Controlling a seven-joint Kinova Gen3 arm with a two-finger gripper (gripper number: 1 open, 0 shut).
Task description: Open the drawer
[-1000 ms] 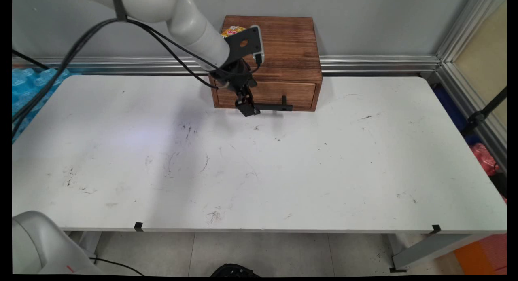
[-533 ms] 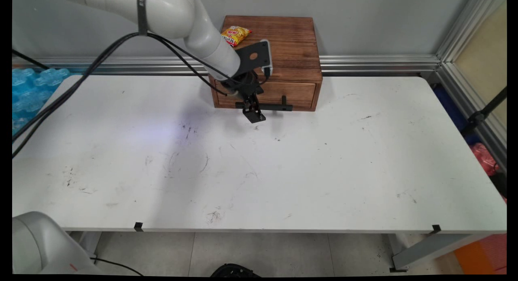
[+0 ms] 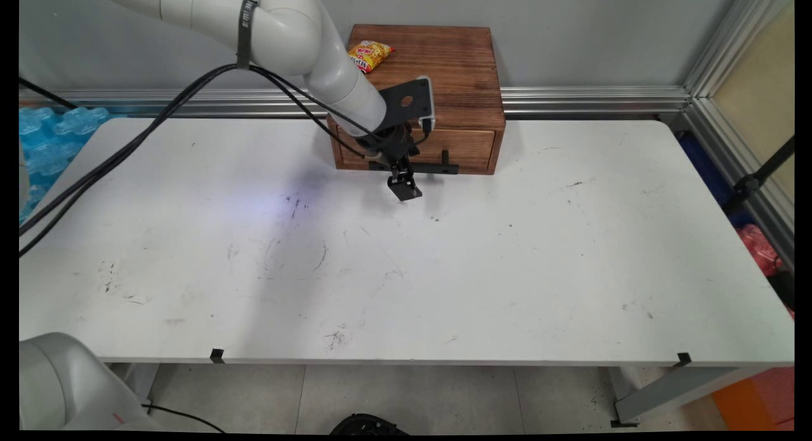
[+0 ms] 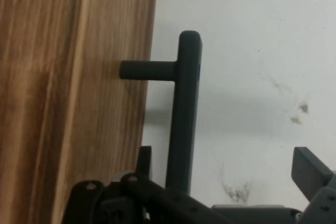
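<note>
We see the gripper (image 3: pixel 404 191) open, one finger (image 4: pixel 312 167) out over the table (image 3: pixel 507 269), the other behind the black handle (image 4: pixel 184 108) of the wooden drawer box (image 3: pixel 444 73). It has come down to the handle since a second ago. A snack packet (image 3: pixel 369 53) lies on top.

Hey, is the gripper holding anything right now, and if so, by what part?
Nothing is held. The gripper is open, its fingers either side of the drawer's black handle bar without closing on it.

My arm hides the left part of the drawer handle (image 3: pixel 438 168); the snack packet's (image 3: pixel 368 53) print is too small to read.
</note>
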